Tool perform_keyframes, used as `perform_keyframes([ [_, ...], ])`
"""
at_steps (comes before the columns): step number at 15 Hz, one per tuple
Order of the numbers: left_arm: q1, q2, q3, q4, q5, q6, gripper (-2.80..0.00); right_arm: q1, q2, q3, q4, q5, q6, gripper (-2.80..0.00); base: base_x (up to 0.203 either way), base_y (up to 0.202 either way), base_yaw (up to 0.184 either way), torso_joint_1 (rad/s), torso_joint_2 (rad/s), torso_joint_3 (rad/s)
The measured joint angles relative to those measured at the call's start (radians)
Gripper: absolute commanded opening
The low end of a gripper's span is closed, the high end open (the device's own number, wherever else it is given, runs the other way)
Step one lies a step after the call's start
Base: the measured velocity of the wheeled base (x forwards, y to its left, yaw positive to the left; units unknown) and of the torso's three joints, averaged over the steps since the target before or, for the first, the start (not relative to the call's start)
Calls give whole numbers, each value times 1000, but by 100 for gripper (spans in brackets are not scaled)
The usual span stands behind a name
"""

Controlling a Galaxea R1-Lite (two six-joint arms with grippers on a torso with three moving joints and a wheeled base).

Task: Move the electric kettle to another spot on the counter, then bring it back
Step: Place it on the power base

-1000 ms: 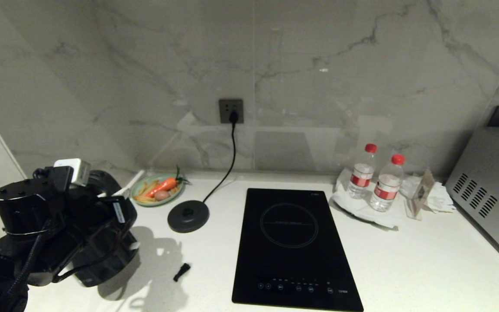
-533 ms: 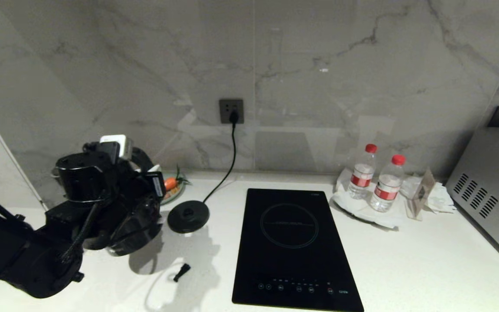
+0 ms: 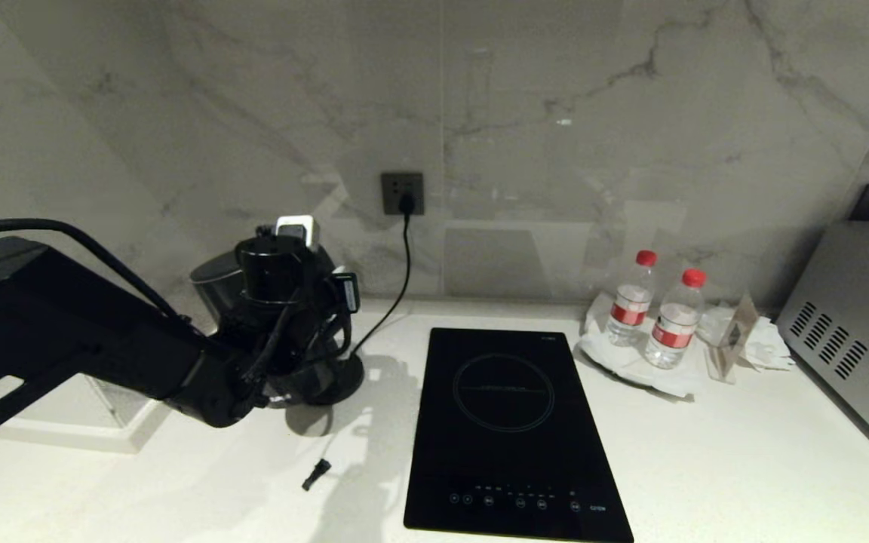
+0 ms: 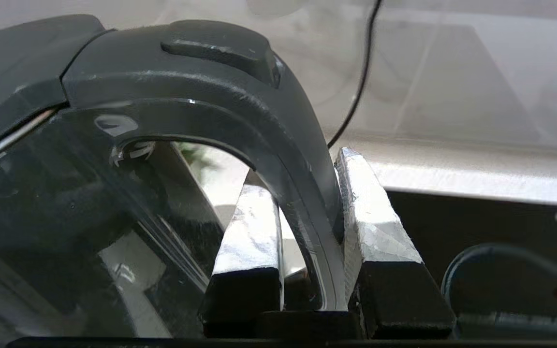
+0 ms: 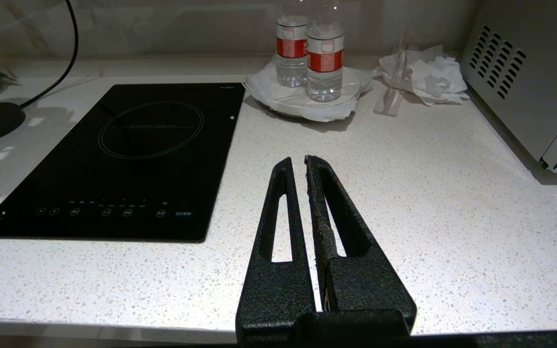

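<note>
**Left pincer grips the kettle handle over the base disc**

The left arm reaches in from the left side of the head view, and its left pincer [image 4: 307,212] is clamped on the loop handle [image 4: 278,145] of the kettle [image 3: 216,283]. In the left wrist view one pale finger [image 4: 252,232] sits inside the loop and the other lies against the outside of the handle, pinching the black plastic between them. The kettle's glossy black body fills the near side of that view, and its lid edge shows above.

In the head view the kettle is mostly hidden behind the wrist; only its top and part of its side show near the back wall, at the left rear of the counter [image 3: 706,467]. It is over or just beside the round base disc [image 3: 340,381], whose cord [image 3: 404,264] runs up to the wall socket [image 3: 402,193]. Whether the kettle is seated on the disc or held above it cannot be told.

To the right lies the black cooktop [image 3: 510,430], and beyond it two water bottles [image 3: 653,309] with red caps stand on a white plate. A silver appliance [image 3: 853,332] sits at the far right. A small black object [image 3: 316,473] lies on the counter in front of the disc.

The right pincer [image 5: 302,166] hangs above the front of the counter, right of the cooktop, its black fingers pressed together with nothing between them.
</note>
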Motion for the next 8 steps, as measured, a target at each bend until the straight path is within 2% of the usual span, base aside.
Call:
perform_keyframes([
  [8,-55,233,-296,84,70,2,-280,0,0,0,0,0,1,-280,0,0,0,0,0,0],
])
